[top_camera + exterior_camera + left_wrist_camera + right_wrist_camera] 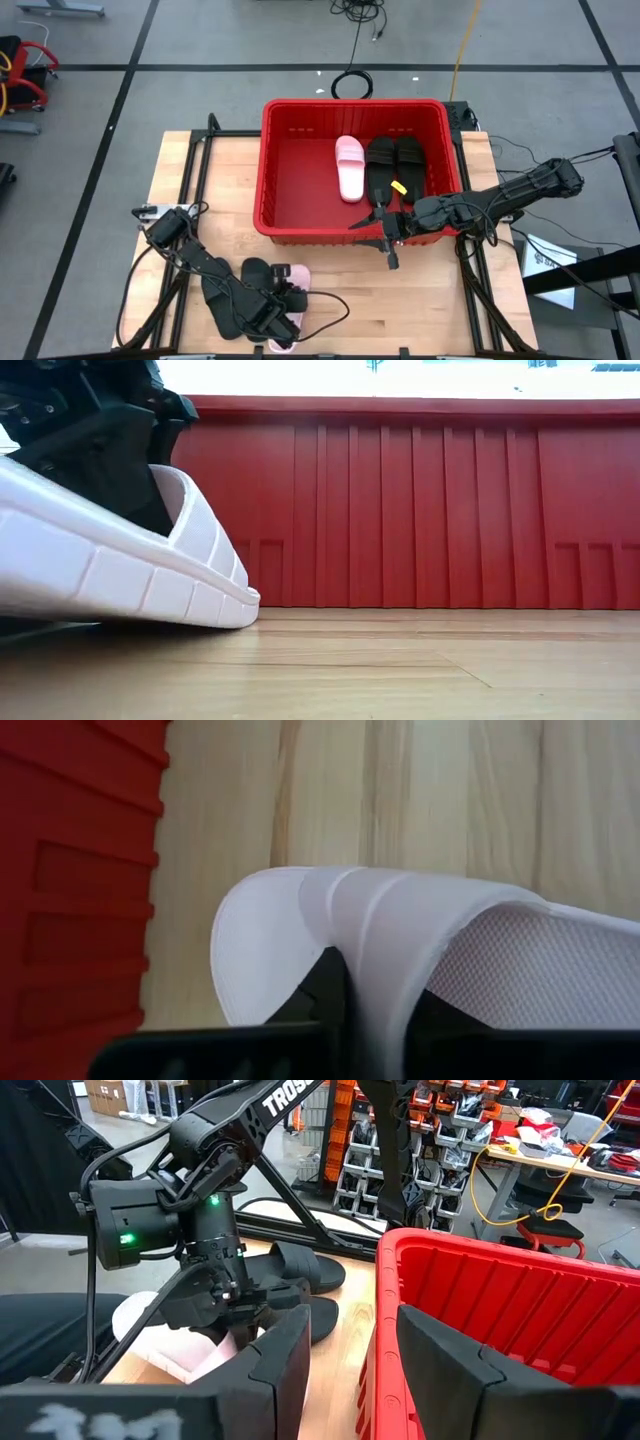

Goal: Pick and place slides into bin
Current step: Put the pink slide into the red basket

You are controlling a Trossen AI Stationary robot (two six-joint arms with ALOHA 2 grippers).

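While gripped by left hand (285, 305), pink slide (297, 275) tilts.

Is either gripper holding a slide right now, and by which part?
The left gripper is clamped on the pale pink slide by its wide strap. The right gripper holds nothing.

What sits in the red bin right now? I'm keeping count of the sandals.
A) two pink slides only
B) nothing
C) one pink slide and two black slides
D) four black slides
C: the high view shows a pink slide beside two black slides inside the bin.
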